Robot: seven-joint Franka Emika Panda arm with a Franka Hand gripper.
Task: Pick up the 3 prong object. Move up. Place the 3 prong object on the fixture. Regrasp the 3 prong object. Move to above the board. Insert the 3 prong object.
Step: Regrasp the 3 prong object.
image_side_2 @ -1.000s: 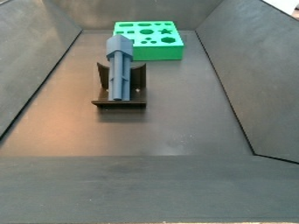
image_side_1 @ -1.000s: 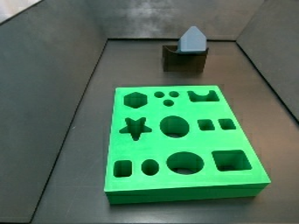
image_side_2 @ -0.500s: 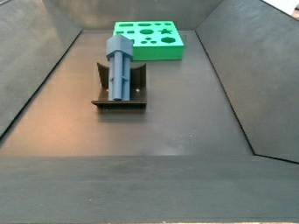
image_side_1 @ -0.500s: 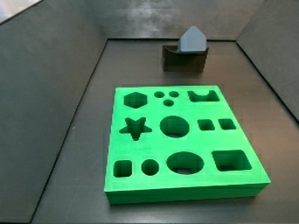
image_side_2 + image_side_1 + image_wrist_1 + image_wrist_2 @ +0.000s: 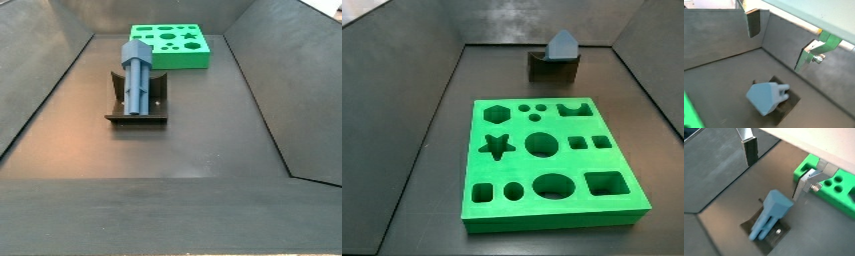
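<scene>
The 3 prong object (image 5: 773,213) rests on the fixture (image 5: 763,233), below the gripper (image 5: 776,162), whose fingers (image 5: 749,149) are spread, grasping nothing.

A light blue-grey 3 prong object (image 5: 138,72) is seen on the dark brown fixture (image 5: 136,112), with the bright green board (image 5: 551,164) on a dark grey floor (image 5: 201,140), below the end effector (image 5: 777,164) with its silver fingers (image 5: 805,184).

The blue-grey 3 prong object (image 5: 771,213) stands upright in the dark fixture (image 5: 136,108), below the gripper (image 5: 777,165), whose fingers stand apart and touch nothing. The green board (image 5: 549,162) with its cut-outs lies flat, beyond the fixture.
</scene>
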